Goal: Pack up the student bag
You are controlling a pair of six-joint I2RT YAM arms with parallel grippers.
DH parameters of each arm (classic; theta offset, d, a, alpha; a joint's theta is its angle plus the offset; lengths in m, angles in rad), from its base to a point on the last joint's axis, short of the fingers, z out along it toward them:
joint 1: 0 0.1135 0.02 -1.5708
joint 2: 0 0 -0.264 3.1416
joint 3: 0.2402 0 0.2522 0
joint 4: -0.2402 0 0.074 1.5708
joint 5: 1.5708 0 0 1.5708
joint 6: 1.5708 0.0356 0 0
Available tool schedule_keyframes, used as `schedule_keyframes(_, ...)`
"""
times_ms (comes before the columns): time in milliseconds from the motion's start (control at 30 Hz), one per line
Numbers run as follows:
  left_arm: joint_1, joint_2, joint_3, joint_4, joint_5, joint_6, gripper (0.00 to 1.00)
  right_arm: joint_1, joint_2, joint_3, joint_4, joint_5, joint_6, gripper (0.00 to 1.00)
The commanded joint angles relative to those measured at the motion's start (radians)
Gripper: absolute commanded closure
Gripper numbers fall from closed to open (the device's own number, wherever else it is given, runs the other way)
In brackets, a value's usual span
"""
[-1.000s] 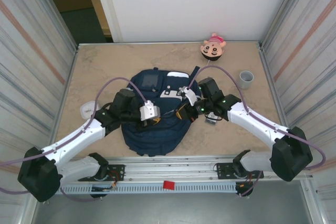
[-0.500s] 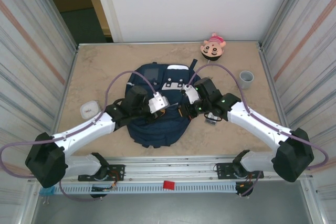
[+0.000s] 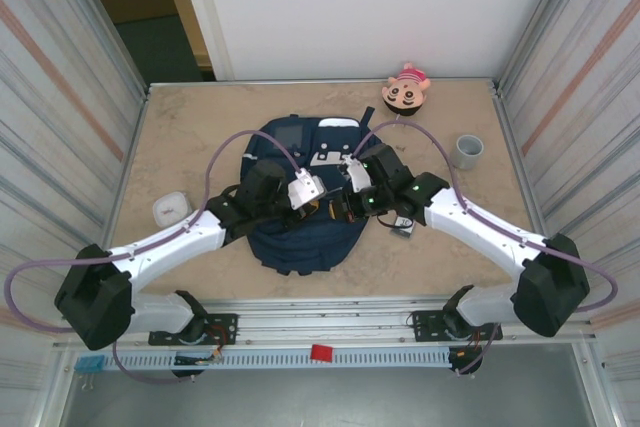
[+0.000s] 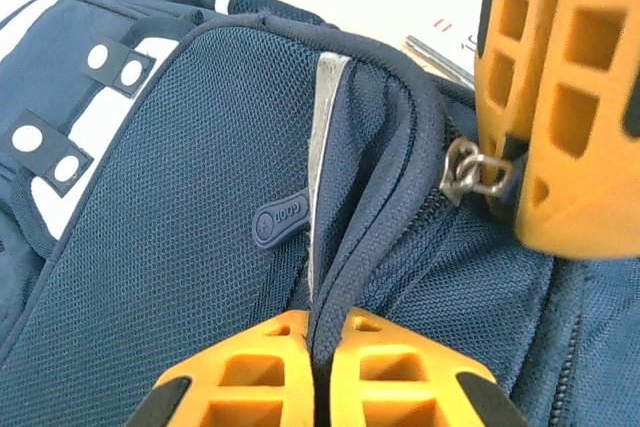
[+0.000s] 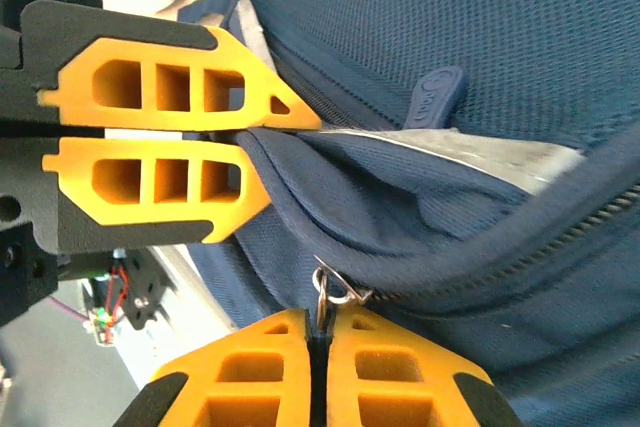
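The table (image 3: pixel 180 137) carried the student bag (image 3: pixel 298 243) at its middle, lying flat. From above, the two wrists crossed over the bag's centre and hid much of its middle. The left wrist view cut off its lower half, and the right wrist view gave only a slice of mesh and seam. Its long axis ran from the near edge toward the far wall. The end bearing the grey patch (image 3: pixel 287 137) pointed away from the arm bases, while the plain dark end faced them.

The left gripper (image 4: pixel 312 332) was clenched on a raised fold of navy fabric beside the zip line. The right gripper (image 5: pixel 318 332) was pinched tight on the metal zip ring (image 5: pixel 330 292), and the two sets of orange fingers stood just beside each other.

A pig-faced toy (image 3: pixel 406 89) lay at the far edge, well apart from the bag. A grey cup (image 3: pixel 468 151) stood upright to the right. A small white case (image 3: pixel 170 210) sat to the left, partly behind the left arm's cable. Something small lay under the right forearm, whitish and only partly hidden. A rubber zip tab (image 4: pixel 280 219) rested flat on the mesh.
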Motion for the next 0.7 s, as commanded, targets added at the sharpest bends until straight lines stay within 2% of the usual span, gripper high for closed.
schedule_keyframes(0,0.013,0.006,0.04,0.14,-0.03,-0.015,1.0,0.054,-0.001,0.057,0.08,-0.199,0.067,1.0)
schedule_keyframes(33,0.014,-0.002,0.032,0.144,-0.028,-0.006,1.0,0.044,-0.009,0.054,0.079,-0.201,0.085,0.95)
schedule_keyframes(67,0.017,-0.011,0.021,0.152,-0.024,0.005,1.0,0.025,-0.023,0.047,0.078,-0.198,0.113,0.84)
schedule_keyframes(133,0.027,-0.026,0.004,0.16,-0.005,0.019,1.0,-0.024,-0.058,0.028,0.072,-0.194,0.184,0.7)
schedule_keyframes(267,0.055,-0.056,-0.049,0.198,0.108,0.078,1.0,-0.129,-0.118,-0.023,0.077,-0.213,0.303,0.57)
schedule_keyframes(433,0.082,-0.072,-0.085,0.225,0.252,0.147,1.0,-0.178,-0.112,-0.042,0.081,-0.193,0.41,0.53)
schedule_keyframes(667,0.106,-0.081,-0.103,0.239,0.364,0.186,1.0,-0.186,-0.035,-0.032,0.154,-0.193,0.524,0.53)
